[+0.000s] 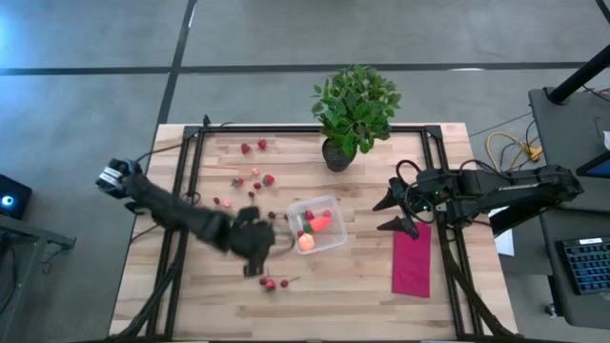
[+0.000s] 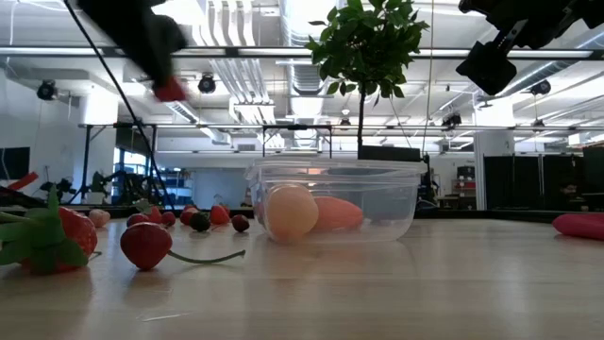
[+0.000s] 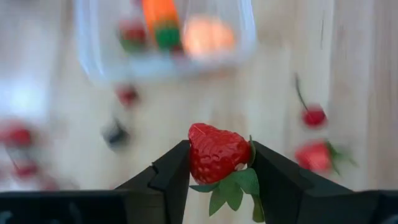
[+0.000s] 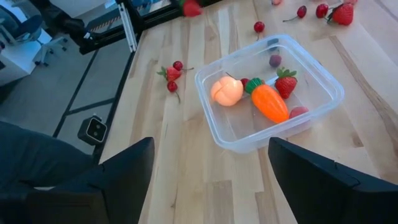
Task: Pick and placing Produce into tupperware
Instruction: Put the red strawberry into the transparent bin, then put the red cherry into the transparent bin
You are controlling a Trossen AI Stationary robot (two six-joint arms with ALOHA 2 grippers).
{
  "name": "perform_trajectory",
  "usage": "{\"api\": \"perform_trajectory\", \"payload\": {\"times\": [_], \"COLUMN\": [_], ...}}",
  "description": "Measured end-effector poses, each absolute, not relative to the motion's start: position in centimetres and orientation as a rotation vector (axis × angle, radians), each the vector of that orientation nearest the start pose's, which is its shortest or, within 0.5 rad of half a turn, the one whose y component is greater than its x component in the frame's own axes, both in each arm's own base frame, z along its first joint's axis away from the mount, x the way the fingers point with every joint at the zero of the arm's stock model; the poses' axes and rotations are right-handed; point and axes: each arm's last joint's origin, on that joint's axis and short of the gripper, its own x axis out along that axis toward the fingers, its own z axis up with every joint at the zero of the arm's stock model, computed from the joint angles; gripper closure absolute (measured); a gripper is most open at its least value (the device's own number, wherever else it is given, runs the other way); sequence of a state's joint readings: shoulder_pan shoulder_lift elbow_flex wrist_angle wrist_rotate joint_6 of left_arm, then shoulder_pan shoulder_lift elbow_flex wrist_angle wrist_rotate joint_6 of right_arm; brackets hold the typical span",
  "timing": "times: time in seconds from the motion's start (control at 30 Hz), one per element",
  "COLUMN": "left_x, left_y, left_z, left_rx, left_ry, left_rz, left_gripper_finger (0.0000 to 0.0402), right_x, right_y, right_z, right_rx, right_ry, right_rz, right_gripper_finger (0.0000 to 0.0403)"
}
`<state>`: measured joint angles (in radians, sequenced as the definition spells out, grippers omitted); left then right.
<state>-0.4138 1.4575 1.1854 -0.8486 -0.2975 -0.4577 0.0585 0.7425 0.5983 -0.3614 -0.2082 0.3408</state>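
The left gripper [image 3: 219, 163] sits above the wooden table [image 1: 191, 295], just left of the clear container [image 1: 317, 226]. Its two dark fingers [image 3: 171, 171] are pressed against both sides of a red strawberry [image 3: 217, 152], pinching it between them; the berry's green leaves hang below the grip. In the low view this strawberry [image 2: 170, 90] is raised well clear of the tabletop.

Loose strawberries [image 1: 255, 147] lie scattered on the table left of the container, with one more and two cherries [image 1: 271, 283] near the front edge, just below the left gripper. In the low view one cherry [image 2: 146, 245] with a long stem lies in front of the container.

The container rests near the table centre. Inside it lie a round peach-coloured fruit [image 4: 227, 91], an orange carrot [image 4: 270, 103] with a green end, and a strawberry [image 4: 285, 83]; the carrot lies between the fruit and the strawberry.

A potted plant [image 1: 355, 107] stands at the table's far edge, behind the container.

A red cloth [image 1: 412, 260] lies flat on the table right of the container.

The right gripper [image 4: 208, 177] hovers above the table between the container and the cloth. Its fingers are spread wide apart and hold nothing.
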Motion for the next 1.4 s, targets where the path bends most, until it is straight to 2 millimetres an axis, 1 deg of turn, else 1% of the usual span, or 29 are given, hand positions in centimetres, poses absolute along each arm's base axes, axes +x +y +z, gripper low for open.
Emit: {"api": "perform_trajectory", "payload": {"times": [0.07, 0.17, 0.27, 0.33, 0.47, 0.6, 0.67, 0.77, 0.87, 0.93, 1.03, 1.1, 1.17, 1.27, 1.33, 1.4], "left_x": [27.7, 30.4, 32.7, 34.0, 36.4, 37.8, 37.9, 37.6, 37.1, 37.0, 36.9, 36.7, 36.1, 34.3, 33.0, 32.0], "left_y": [-8.4, -5.1, -2.9, -2.5, -2.7, -2.8, -2.8, -2.8, -2.8, -2.7, -2.7, -2.7, -2.8, -3.8, -5.2, -7.1], "left_z": [28.0, 28.6, 27.6, 26.7, 25.3, 24.7, 24.9, 25.3, 25.8, 26.2, 26.2, 26.2, 26.2, 26.1, 26.1, 26.2], "left_rx": [0.023, 0.008, -0.042, -0.033, 0.017, 0.016, 0.011, -0.021, -0.044, -0.061, -0.072, -0.101, -0.124, -0.095, -0.064, -0.044], "left_ry": [0.967, 0.866, 0.879, 0.912, 0.947, 0.957, 0.953, 0.958, 0.961, 0.948, 0.944, 0.964, 1.013, 1.152, 1.249, 1.297], "left_rz": [0.116, 0.09, 0.064, 0.02, -0.017, -0.018, -0.017, -0.005, 0.009, 0.022, 0.031, 0.05, 0.065, 0.048, -0.007, -0.11], "left_gripper_finger": [0.0261, 0.0261, 0.0261, 0.0261, 0.026, 0.026, 0.026, 0.0259, 0.0246, 0.0227, 0.019, 0.0165, 0.0146, 0.0138, 0.0142, 0.015], "right_x": [16.0, 16.0, 16.0, 16.0, 16.0, 16.0, 16.0, 16.0, 16.0, 16.0, 16.0, 16.0, 16.0, 16.0, 16.0, 16.0], "right_y": [1.5, 1.5, 1.5, 1.5, 1.5, 1.5, 1.5, 1.5, 1.5, 1.5, 1.5, 1.5, 1.5, 1.5, 1.5, 1.5], "right_z": [26.0, 26.0, 26.0, 26.0, 26.0, 26.0, 26.0, 26.0, 26.0, 26.0, 26.0, 26.0, 26.0, 26.0, 26.0, 26.0], "right_rx": [0.369, 0.37, 0.37, 0.37, 0.369, 0.37, 0.369, 0.369, 0.37, 0.37, 0.37, 0.37, 0.369, 0.37, 0.369, 0.37], "right_ry": [0.546, 0.546, 0.546, 0.546, 0.546, 0.546, 0.546, 0.546, 0.547, 0.546, 0.546, 0.546, 0.546, 0.546, 0.546, 0.547], "right_rz": [0.172, 0.172, 0.172, 0.172, 0.172, 0.172, 0.172, 0.172, 0.172, 0.173, 0.172, 0.172, 0.172, 0.172, 0.172, 0.173], "right_gripper_finger": [0.0094, 0.0091, 0.009, 0.0091, 0.0095, 0.0096, 0.0095, 0.0092, 0.0093, 0.0096, 0.0098, 0.0099, 0.0097, 0.0094, 0.0092, 0.0093]}}
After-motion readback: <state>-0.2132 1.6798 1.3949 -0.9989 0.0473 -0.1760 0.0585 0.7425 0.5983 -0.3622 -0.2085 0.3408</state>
